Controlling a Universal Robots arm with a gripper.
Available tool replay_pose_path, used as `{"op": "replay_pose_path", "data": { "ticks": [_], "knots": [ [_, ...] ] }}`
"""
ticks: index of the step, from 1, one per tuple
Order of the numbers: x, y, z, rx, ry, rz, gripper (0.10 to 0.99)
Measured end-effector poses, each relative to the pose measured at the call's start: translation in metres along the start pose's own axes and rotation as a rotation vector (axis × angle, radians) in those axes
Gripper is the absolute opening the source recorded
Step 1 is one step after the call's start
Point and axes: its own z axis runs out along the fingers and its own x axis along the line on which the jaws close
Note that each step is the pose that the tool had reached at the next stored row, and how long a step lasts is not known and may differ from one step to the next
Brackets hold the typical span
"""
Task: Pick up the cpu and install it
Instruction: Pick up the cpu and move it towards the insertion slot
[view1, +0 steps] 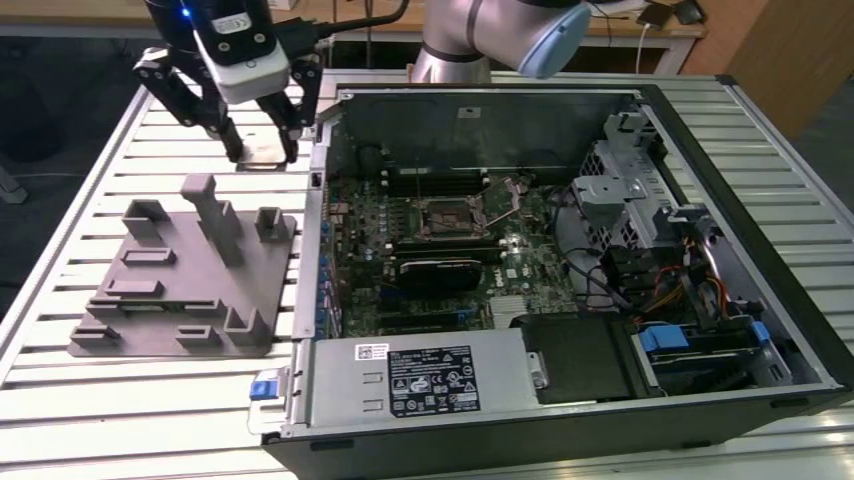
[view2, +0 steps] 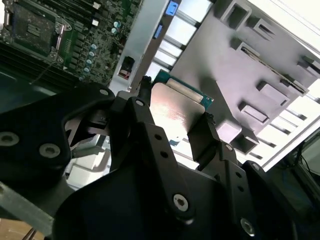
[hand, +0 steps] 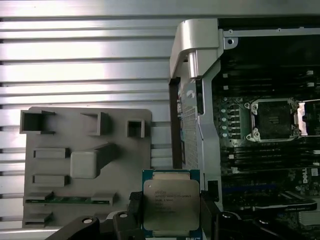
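Sitting clamped between the gripper's fingers (hand: 134, 212), the cpu (hand: 171, 205) is square, so no real long axis. It's held flat, metal lid facing back up at the wrist, edges squared w/ the fingers. The gripper (hand: 171, 216) grips it by two opposite edges, above the slatted table (view1: 80, 170). The grey fixture block (hand: 85, 165) lies below, off one side. The pc case (hand: 197, 60) w/ its black socket (hand: 274, 119) sits off the other side, well apart.
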Motion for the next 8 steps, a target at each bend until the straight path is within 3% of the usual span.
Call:
{"op": "replay_pose_path", "data": {
  "ticks": [8],
  "knots": [
    [-0.0167,0.0008,0.0005,0.000,0.0000,0.000,0.541]
  ]
}}
